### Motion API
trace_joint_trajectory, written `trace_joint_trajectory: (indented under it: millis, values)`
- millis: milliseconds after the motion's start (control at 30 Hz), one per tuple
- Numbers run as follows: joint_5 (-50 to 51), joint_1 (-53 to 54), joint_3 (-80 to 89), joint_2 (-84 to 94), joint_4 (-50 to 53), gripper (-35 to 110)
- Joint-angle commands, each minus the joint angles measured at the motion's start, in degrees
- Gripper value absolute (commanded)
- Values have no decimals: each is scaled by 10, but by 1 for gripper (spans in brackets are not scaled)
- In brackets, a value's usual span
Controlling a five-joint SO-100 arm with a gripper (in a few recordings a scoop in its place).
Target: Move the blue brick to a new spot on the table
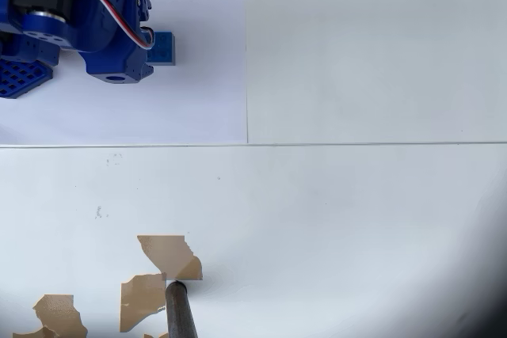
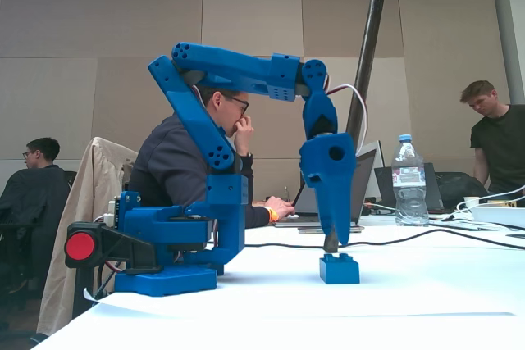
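**Blue brick under the gripper on a white table**

A white table (image 1: 356, 219) is seen, with a whiter paper sheet (image 1: 198, 108) and brown torn patches (image 1: 169, 255). Behind it, people sit at laptops (a water bottle (image 2: 408, 179) stands nearby). The blue brick (image 2: 339, 268) rests on the sheet, directly beneath the gripper (image 2: 334, 239); whether the fingers are parted or closed cannot be told.

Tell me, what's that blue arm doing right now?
End effector poised right above small blue plastic studded brick, gripper opening unclear. Brick sits on white paper sheet, not lifted. Nothing blocking.
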Motion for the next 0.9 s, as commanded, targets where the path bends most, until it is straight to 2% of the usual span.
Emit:
trace_joint_trajectory:
  millis: [0,567,867]
  values:
    - [-4,-9,12,-3,-29,33]
    - [26,-27,37,-133,-117,31]
    - [28,-12,41,-154,-138,9]
